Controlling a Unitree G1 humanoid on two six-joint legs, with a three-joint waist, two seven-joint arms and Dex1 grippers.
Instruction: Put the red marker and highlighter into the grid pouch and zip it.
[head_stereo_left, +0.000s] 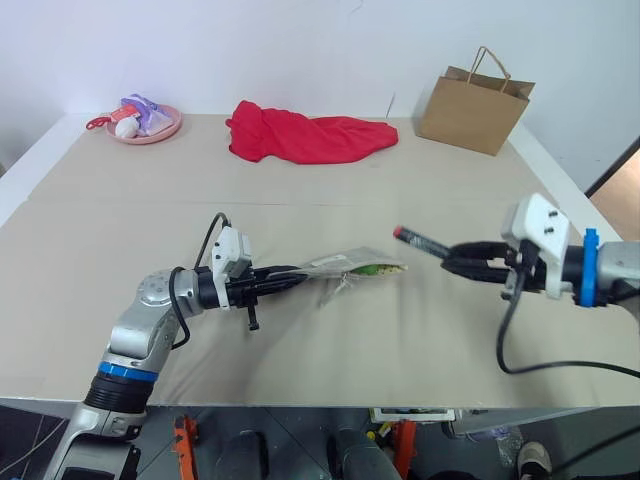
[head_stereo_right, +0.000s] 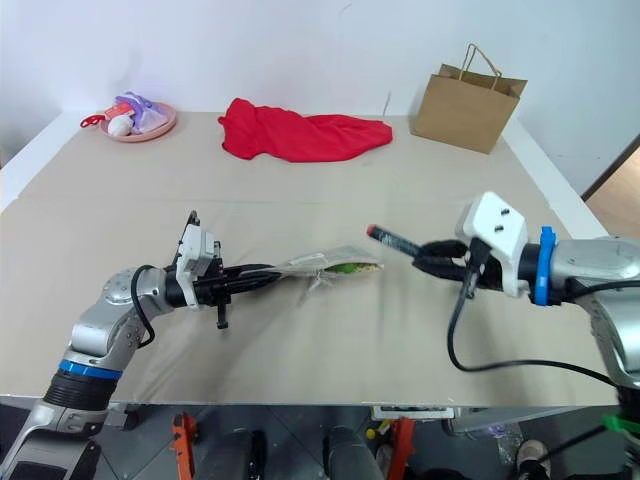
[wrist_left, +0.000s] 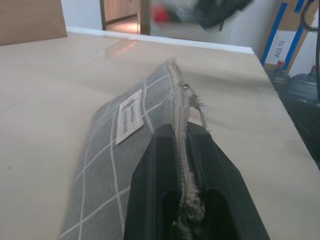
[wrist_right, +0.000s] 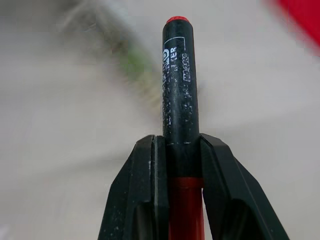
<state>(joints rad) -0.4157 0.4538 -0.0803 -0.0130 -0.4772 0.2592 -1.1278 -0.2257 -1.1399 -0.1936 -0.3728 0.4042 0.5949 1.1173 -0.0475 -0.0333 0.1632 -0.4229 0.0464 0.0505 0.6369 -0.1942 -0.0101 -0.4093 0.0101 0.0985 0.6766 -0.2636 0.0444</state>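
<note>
Two grips set: left gripper (head_stereo_left: 290, 272) pinches grid pouch (head_stereo_left: 350, 268) mid-tabletop, w/ highlighter (head_stereo_left: 378, 268) at its mouth; right gripper (head_stereo_left: 455, 260) clamps red marker (head_stereo_left: 420, 241) just beside. Aim tip straight at opening, go slow.

Far side of the table (head_stereo_left: 300, 330) — pink plate (head_stereo_left: 160, 133), red cloth (head_stereo_left: 310, 137), paper bag (head_stereo_left: 472, 108).

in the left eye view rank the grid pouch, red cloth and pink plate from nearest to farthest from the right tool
1. grid pouch: just left of the right tool, held up by the left tool.
2. red cloth: far side of the table, around the middle.
3. pink plate: far left corner.
</note>
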